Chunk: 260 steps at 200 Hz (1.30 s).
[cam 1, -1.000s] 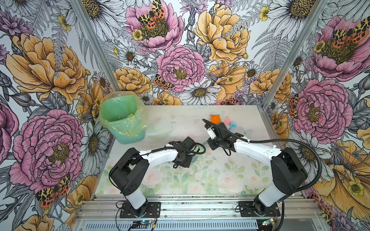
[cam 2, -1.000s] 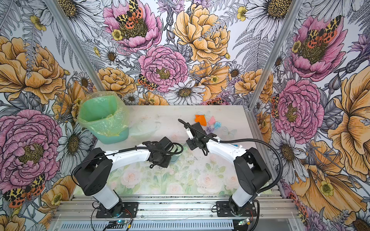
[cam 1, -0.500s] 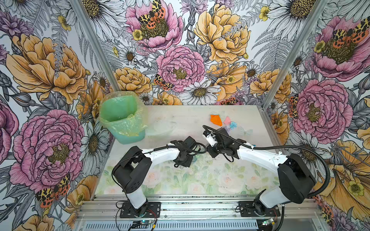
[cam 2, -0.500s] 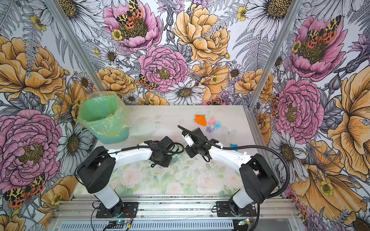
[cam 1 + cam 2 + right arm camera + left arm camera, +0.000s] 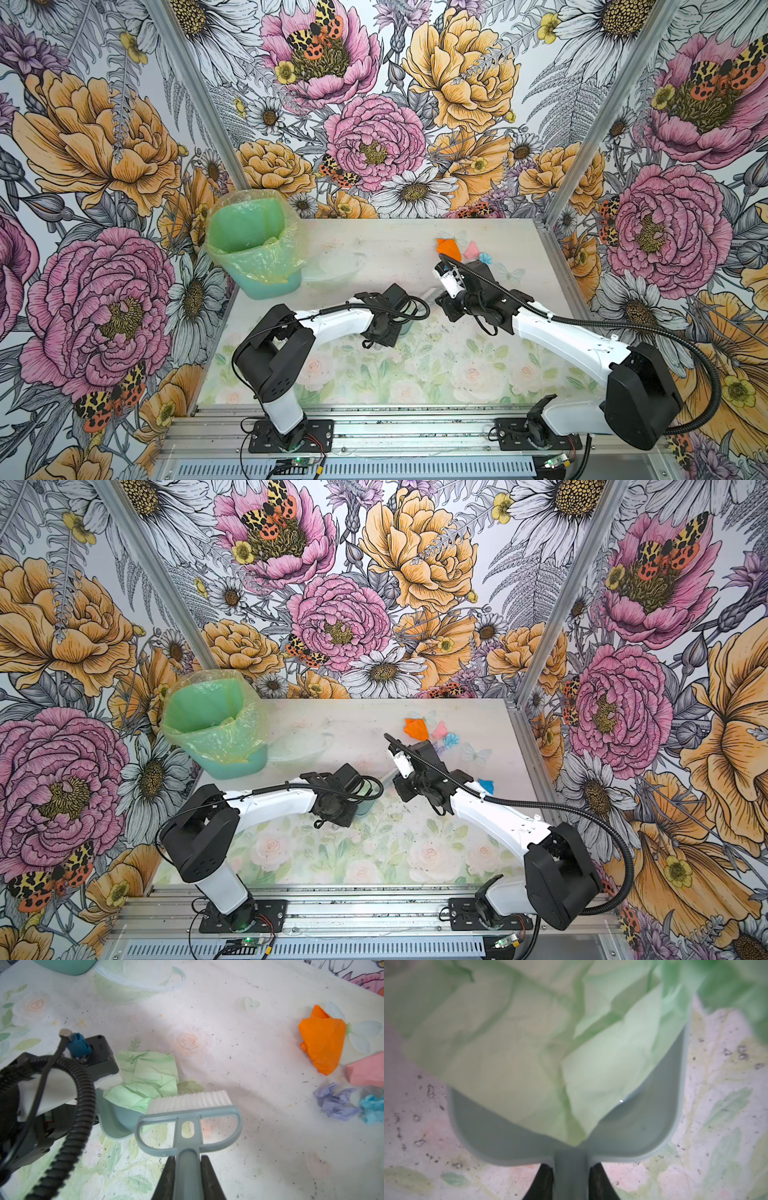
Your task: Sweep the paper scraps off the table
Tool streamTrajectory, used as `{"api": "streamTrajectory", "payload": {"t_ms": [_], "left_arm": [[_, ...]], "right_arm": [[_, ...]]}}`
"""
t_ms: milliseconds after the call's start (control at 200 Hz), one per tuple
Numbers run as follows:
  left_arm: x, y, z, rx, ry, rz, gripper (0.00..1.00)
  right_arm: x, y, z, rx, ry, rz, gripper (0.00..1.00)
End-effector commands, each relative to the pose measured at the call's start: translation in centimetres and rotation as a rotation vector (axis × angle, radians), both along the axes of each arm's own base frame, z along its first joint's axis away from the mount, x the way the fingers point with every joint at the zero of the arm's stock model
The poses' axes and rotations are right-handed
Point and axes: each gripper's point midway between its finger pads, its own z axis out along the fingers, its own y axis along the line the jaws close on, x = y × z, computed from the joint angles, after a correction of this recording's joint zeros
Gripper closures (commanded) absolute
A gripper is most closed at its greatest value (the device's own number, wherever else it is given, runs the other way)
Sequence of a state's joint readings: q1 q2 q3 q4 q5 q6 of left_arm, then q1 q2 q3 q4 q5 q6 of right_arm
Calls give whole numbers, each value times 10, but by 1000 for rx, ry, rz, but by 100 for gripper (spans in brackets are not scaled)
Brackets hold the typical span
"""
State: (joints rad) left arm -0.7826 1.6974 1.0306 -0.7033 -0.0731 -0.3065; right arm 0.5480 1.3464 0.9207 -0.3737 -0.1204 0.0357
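Flower-printed walls [image 5: 374,124] enclose the table [image 5: 395,249], which carries all scraps.

Current state: the left gripper [image 5: 571,1180] is clamped on the handle of the dustpan [image 5: 643,1126]. The right gripper [image 5: 188,1169] is clamped on the handle of the brush [image 5: 187,1118]. A pale green wad [image 5: 145,1076] lies partly in the pan, with the bristles [image 5: 189,1099] just beside it. The orange scrap [image 5: 322,1043], pink scrap [image 5: 365,1072], lilac scrap [image 5: 334,1103] and light blue scrap [image 5: 374,1109] lie grouped near the far right edge, well apart from the pan. Another blue scrap [image 5: 485,786] lies beside the right arm.

Probable faults:
- The bulky wad may roll out if the pan tilts before it is pushed deeper.
- A fast stroke may flick light paper over the pan wall or off the table edge.
- The right forearm may drag the blue scrap.
- At the bin [image 5: 253,249], the loose liner [image 5: 266,266] may snag the pan.
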Motion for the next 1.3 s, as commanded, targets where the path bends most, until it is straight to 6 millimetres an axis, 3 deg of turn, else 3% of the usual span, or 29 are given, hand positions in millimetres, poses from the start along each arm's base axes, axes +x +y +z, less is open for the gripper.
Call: {"api": "streamTrajectory", "payload": {"t_ms": [0,155,360,716,1056,1296], "left_arm": [[14,-10,22,-44,-92,4,100],[12,-10,20,-45,-86,3,100],[3,-12,14,-59,-44,-11,100],[-6,-11,13,-60,-7,-16,100],[-20,-4,18,-63,10,-6,100],[-31,7,20,-71,8,25,100]], "right_arm": [[6,-10,13,4,-44,-34,100],[12,-16,16,-1,-57,-63,100],[34,-29,6,-55,-56,-148,100],[66,-19,-15,-93,-30,-164,100],[97,-9,-9,-101,-57,-170,100],[106,-3,-4,-91,-68,-164,100]]}}
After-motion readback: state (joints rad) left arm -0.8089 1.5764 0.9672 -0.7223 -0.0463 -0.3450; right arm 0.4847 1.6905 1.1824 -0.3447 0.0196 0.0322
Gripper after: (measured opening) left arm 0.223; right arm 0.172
